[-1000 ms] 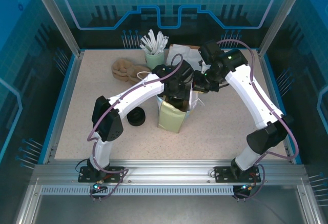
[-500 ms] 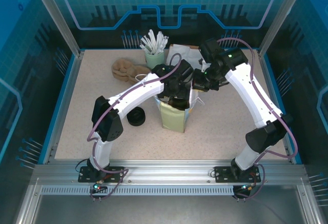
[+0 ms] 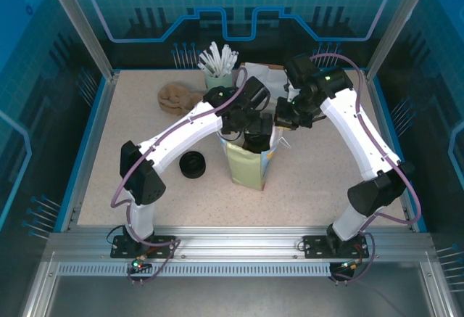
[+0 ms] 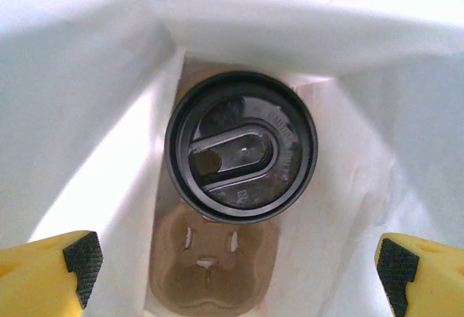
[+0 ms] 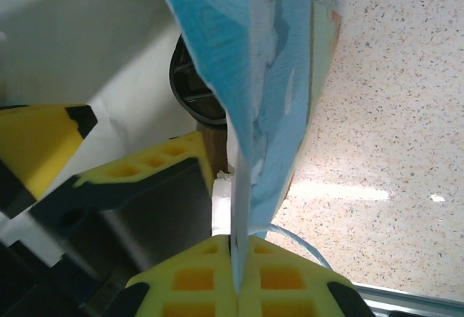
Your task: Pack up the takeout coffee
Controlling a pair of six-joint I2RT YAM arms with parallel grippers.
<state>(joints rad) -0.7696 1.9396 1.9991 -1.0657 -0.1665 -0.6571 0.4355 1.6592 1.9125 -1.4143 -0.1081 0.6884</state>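
A coffee cup with a black lid (image 4: 241, 146) stands inside the white paper bag (image 4: 87, 114), in a brown cardboard carrier (image 4: 214, 259) on the bag's floor. My left gripper (image 4: 235, 262) hangs open above the cup, its yellow fingertips (image 4: 72, 259) wide apart and touching nothing. From above, the bag (image 3: 250, 163) stands upright mid-table with the left gripper (image 3: 257, 132) in its mouth. My right gripper (image 5: 235, 248) is shut on the bag's blue-printed rim (image 5: 254, 92), holding that side up. The right gripper (image 3: 286, 117) sits at the bag's right edge.
A black round lid (image 3: 192, 165) lies on the table left of the bag. A brown crumpled heap (image 3: 180, 98) and a green cup of white sticks (image 3: 217, 70) stand at the back. White paper (image 3: 262, 76) lies behind the right arm.
The bag has swung from a leftward tilt to upright. My left gripper has risen but is still in the bag's mouth. The right gripper has kept its hold on the rim.
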